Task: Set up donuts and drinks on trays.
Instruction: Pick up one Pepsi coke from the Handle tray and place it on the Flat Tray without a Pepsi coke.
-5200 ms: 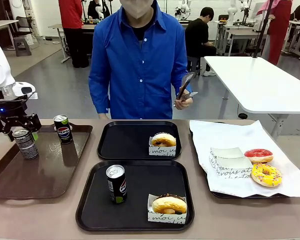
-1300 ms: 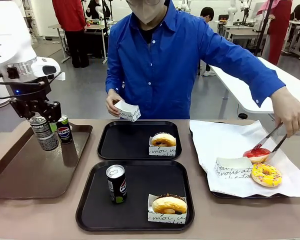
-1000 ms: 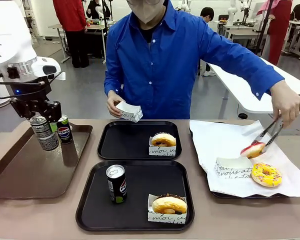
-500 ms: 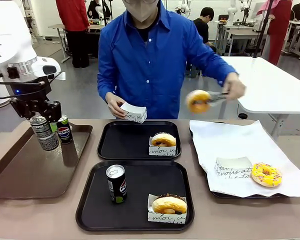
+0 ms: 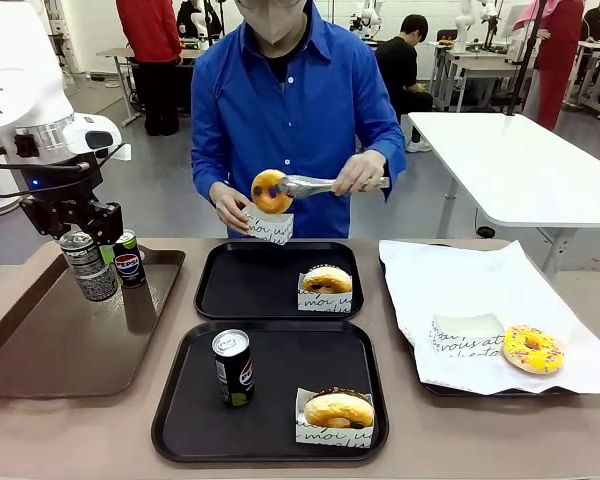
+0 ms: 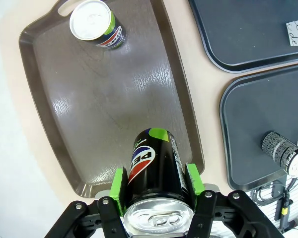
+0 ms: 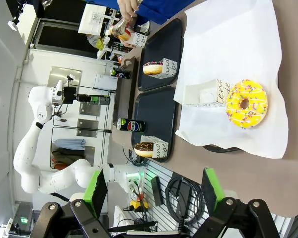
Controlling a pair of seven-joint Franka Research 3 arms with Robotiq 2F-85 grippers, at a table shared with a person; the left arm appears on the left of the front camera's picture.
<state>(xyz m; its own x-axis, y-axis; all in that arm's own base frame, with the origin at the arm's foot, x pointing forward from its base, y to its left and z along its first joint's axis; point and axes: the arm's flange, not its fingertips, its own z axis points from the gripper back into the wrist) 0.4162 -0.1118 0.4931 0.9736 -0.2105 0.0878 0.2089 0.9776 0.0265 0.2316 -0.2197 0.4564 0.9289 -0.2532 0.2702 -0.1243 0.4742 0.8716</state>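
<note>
**Left jaws clamped on a can, right jaws wide and empty**

We see the left gripper (image 5: 80,230) with its jaws closed on the sides of a slim can (image 5: 90,268), held upright over the long brown tray (image 5: 80,350). The can's rim shows below the black fingers in the front view. From the left wrist the green pads (image 6: 120,186) press both flanks of the can, which reads black with a green band there but grey and patterned from the front. The right gripper (image 7: 154,188) has its pads far apart with nothing between them.

A second can (image 5: 127,258) stands at the brown tray's far end. The near black tray (image 5: 290,400) carries a black can (image 5: 233,367) and a sleeved donut (image 5: 339,408). The far black tray (image 5: 230,285) carries one sleeved donut (image 5: 327,279); the left wrist view cuts it down to a corner of its sleeve.

The person grips another donut (image 5: 271,191) in tongs (image 5: 315,184) just above a paper sleeve (image 5: 268,228) held in the other hand. We cannot make out its icing. A yellow donut (image 5: 532,349) lies on white paper (image 5: 460,280) beside a flat sleeve (image 5: 468,333).
</note>
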